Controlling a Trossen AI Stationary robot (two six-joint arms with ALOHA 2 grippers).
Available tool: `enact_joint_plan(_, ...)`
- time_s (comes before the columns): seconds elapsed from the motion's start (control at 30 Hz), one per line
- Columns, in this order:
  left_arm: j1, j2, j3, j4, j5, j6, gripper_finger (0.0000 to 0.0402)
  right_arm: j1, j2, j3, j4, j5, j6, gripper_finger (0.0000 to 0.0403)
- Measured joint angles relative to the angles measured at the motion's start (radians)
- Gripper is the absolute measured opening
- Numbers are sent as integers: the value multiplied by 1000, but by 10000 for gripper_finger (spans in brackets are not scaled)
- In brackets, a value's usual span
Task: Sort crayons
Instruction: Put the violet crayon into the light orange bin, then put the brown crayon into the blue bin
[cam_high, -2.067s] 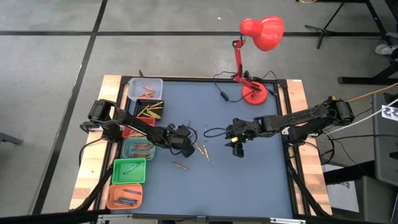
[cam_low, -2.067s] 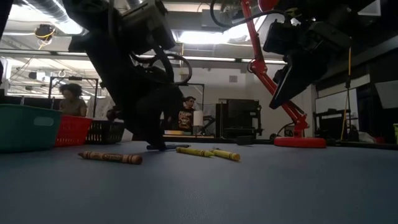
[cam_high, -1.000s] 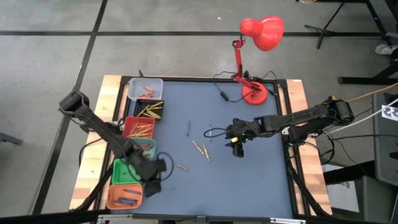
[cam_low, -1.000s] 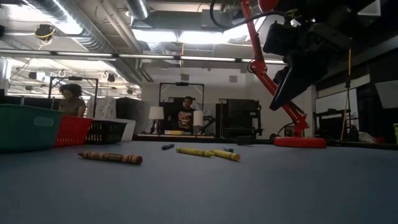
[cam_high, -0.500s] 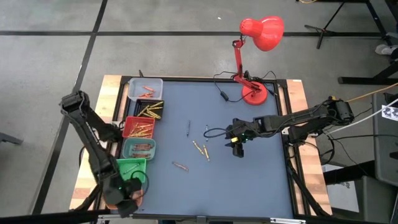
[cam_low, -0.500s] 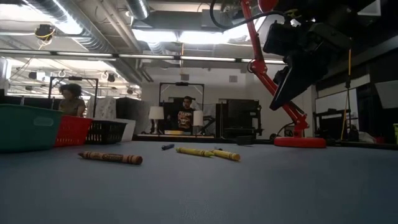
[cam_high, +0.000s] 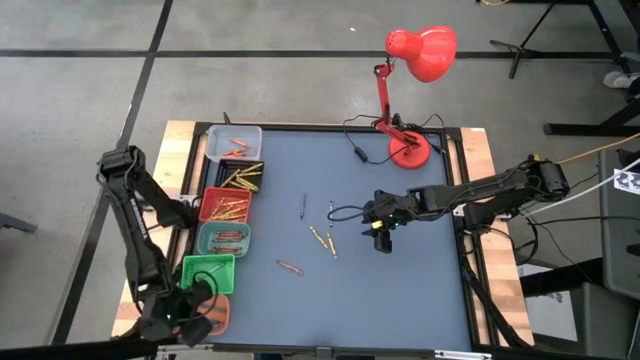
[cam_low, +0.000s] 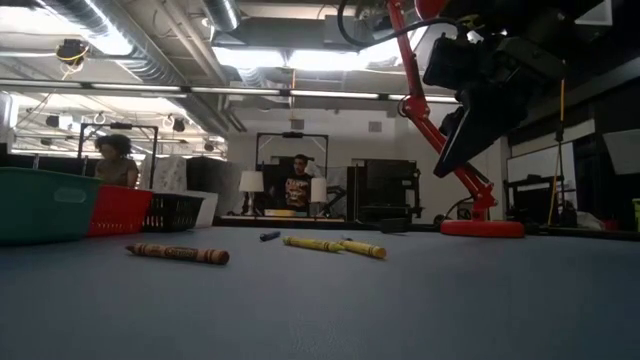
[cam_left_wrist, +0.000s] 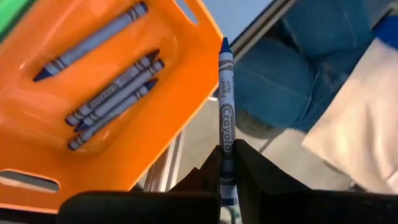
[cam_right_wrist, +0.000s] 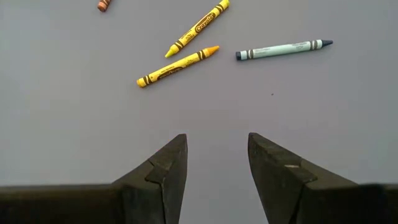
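Left wrist view, left gripper (cam_left_wrist: 227, 163) now over orange bin (cam_left_wrist: 74, 162), blue crayon (cam_left_wrist: 226, 118) pinched

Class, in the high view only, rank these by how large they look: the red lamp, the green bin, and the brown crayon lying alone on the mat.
1. red lamp
2. green bin
3. brown crayon

The gaps are clear; no ties.

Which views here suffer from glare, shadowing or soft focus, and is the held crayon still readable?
Low view: ceiling lights blow out at the top, and the right gripper hangs as a dark silhouette. Left wrist view: the blue crayon in the left gripper is sharp, its label legible; the orange bin is evenly lit, the background soft. Right wrist view: even light, the two yellow crayons crisp.
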Motion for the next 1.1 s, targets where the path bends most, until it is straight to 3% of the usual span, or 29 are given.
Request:
enact_joint_plan(0.13, -1, -1, 0, -17, -47, -18, 8, 0, 0, 0, 0, 0, 0, 168)
enact_joint_plan(0.37, 23, 2, 0, -51, 16, -86, 8, 0, 0, 0, 0, 0, 0, 168)
enact_joint_plan(0.7, 47, 2, -1, -92, 9, -101, 9, 0, 0, 0, 0, 0, 0, 168)
enact_joint_plan(1.1, 47, 2, -2, -100, -20, -91, 69, 0, 0, 0, 0, 0, 0, 168)
